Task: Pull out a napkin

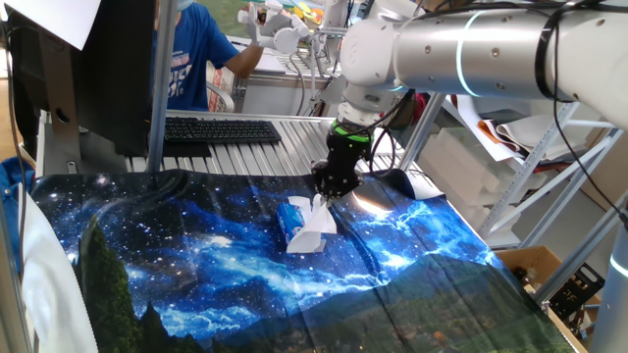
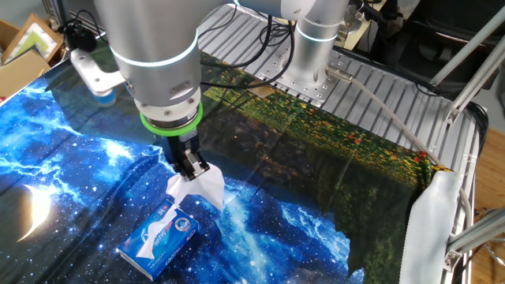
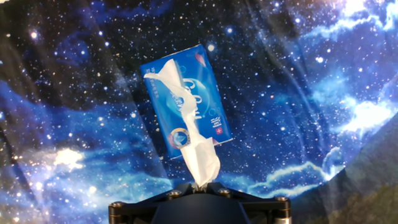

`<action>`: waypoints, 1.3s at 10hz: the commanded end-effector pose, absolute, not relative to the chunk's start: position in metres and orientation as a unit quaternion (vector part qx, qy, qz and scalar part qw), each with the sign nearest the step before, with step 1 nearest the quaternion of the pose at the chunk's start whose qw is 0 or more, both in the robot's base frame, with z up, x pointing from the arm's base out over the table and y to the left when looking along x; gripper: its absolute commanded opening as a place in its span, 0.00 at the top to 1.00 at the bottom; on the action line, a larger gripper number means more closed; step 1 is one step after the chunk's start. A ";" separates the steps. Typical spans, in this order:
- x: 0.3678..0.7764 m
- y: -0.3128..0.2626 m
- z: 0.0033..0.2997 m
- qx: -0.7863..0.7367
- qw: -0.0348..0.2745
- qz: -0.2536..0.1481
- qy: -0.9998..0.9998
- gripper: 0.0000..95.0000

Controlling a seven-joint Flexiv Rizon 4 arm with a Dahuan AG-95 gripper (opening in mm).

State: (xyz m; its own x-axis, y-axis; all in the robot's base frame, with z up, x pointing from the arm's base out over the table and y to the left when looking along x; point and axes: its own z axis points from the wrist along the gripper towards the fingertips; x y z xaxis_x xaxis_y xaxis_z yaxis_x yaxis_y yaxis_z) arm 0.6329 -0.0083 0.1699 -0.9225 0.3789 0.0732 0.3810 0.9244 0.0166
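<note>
The white napkin (image 3: 198, 149) hangs from my gripper (image 3: 200, 185), which is shut on its upper end. It stretches down to the blue tissue pack (image 3: 194, 99) lying on the galaxy-print cloth, and another white tissue end sticks out of the pack's slot. In one fixed view the gripper (image 1: 332, 189) holds the napkin (image 1: 316, 224) a little above the pack (image 1: 292, 218). In the other fixed view the napkin (image 2: 199, 188) hangs from the gripper (image 2: 192, 169) just above the pack (image 2: 160, 238).
The galaxy-print cloth (image 1: 196, 265) covers the table. A keyboard (image 1: 221, 129) lies behind it on the slatted metal top. A person in a blue shirt (image 1: 191, 54) is at the back. The arm's base (image 2: 312, 71) stands at the far side.
</note>
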 end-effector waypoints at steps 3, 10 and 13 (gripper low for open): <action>0.633 -0.009 0.170 -0.180 0.012 0.003 -0.984 1.00; 0.633 -0.009 0.170 -0.113 -0.007 -0.018 -0.993 1.00; 0.633 -0.009 0.170 -0.097 -0.011 -0.024 -0.995 1.00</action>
